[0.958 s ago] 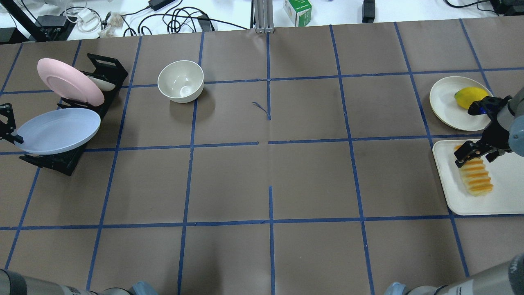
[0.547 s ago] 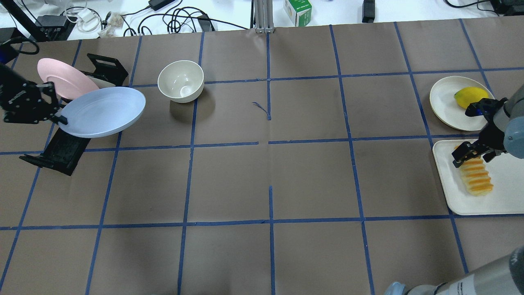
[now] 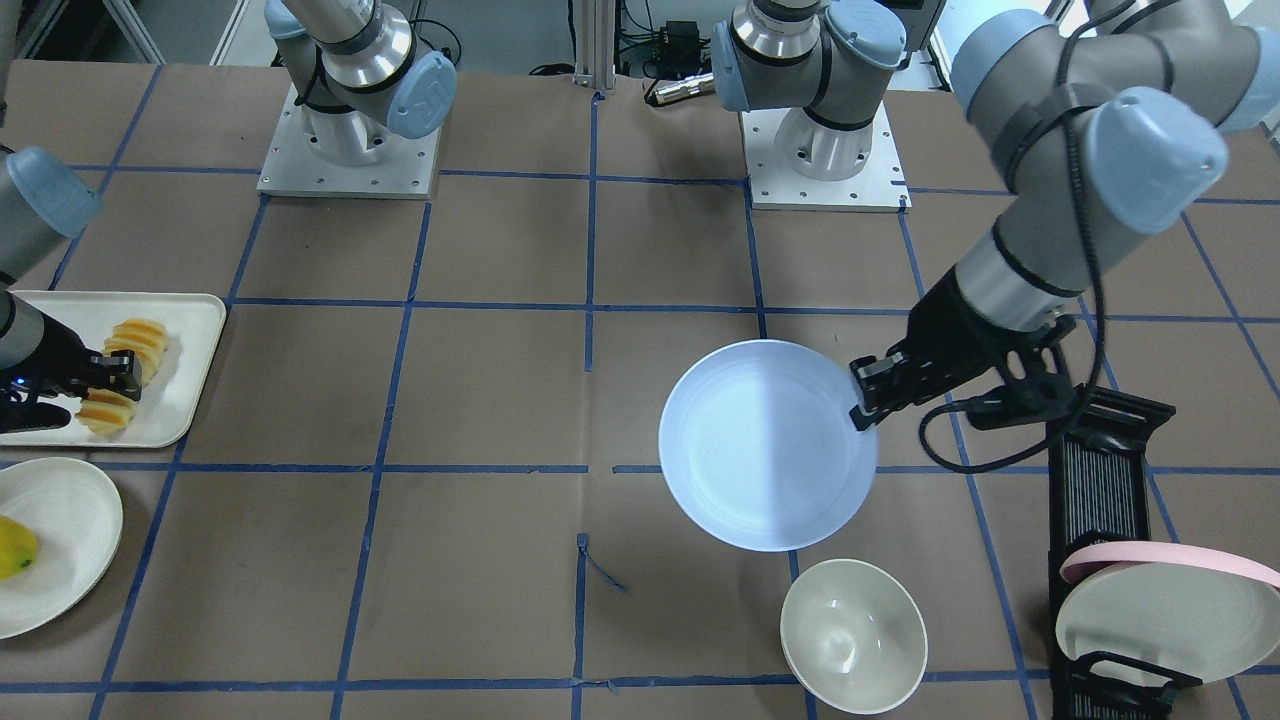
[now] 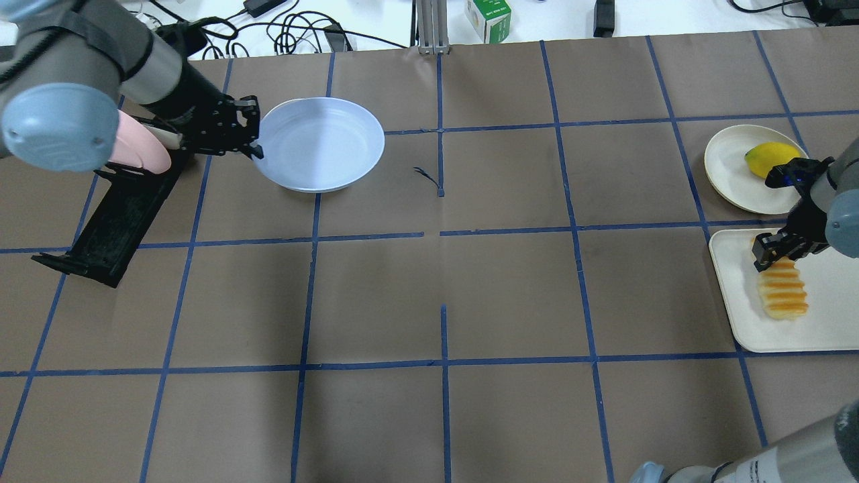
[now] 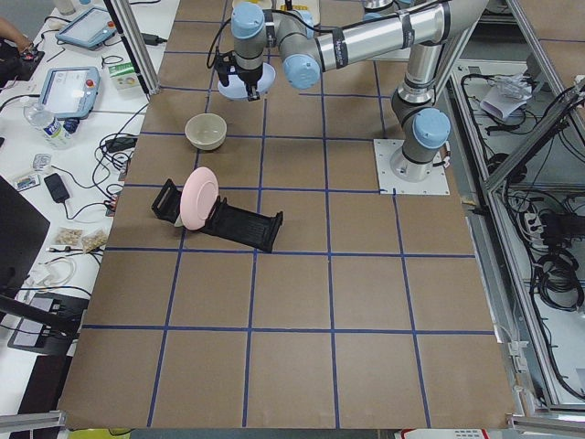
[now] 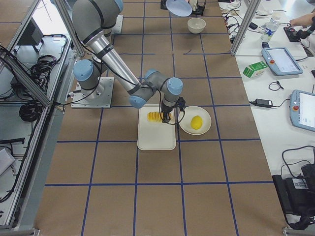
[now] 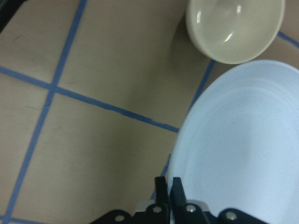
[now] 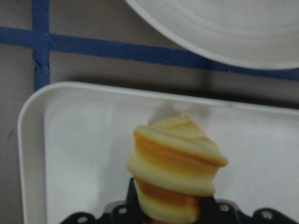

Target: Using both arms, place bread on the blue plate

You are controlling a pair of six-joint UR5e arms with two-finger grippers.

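Above the far left of the surface, my left gripper [image 4: 256, 149] is pinching the rim of the blue plate [image 4: 322, 144], jaws almost together on the thin edge. I am holding it roughly level, hollow side up, probably so it is ready to take the loaf. On the far right, my right gripper [image 4: 766, 257] is closing around the middle of the bread [image 4: 782, 294] over the white tray [image 4: 832, 329]. I am taking it around the middle, I judge, because that keeps its length level to go down on the plate. The overhead view is hiding the white bowl [image 3: 853, 635] under the plate; the front-facing view is showing the bowl standing clear beneath it, and the black rack [image 3: 1100, 490] with its pink plate [image 3: 1170, 562] nearby. My right wrist camera is showing the bread jutting out between my fingers, though whether its far end is touching the tray I cannot tell
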